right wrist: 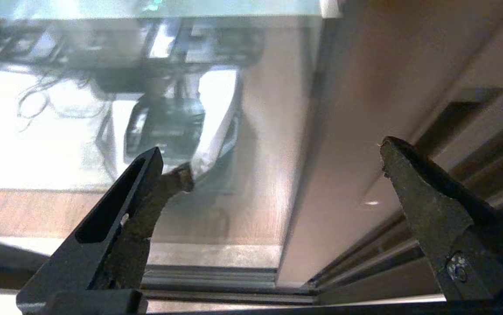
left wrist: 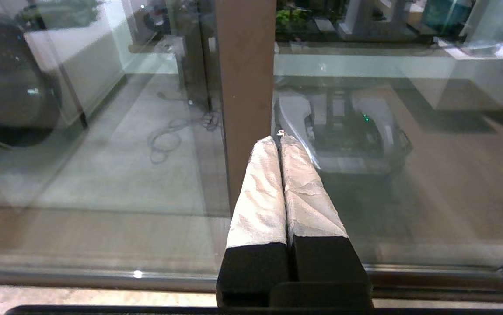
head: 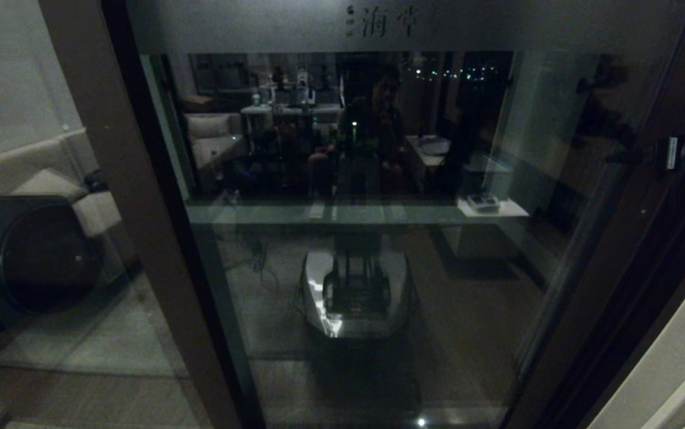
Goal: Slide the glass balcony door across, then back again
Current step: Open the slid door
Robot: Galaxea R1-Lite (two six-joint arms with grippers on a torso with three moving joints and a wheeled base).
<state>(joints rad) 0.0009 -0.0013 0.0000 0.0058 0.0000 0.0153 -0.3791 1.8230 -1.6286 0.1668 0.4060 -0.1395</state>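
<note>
The glass balcony door [head: 378,179] fills the middle of the head view, a clear pane with a frosted band of small characters [head: 390,22] on top. Its dark brown left stile [head: 140,208] runs down the left side, its right stile [head: 610,250] down the right. In the left wrist view my left gripper [left wrist: 279,139] is shut, empty, white-wrapped fingertips against the inner edge of the brown stile [left wrist: 245,78]. My right gripper [right wrist: 273,164] stands open before the door's other brown stile [right wrist: 356,131], nothing between its fingers. Neither gripper shows clearly in the head view.
Behind the fixed left pane stands a dark round-fronted machine [head: 27,256], also in the left wrist view [left wrist: 6,83]. The floor track [left wrist: 103,275] runs under the door. A pale wall edge [head: 676,357] lies right. My base reflects in the glass [head: 354,292].
</note>
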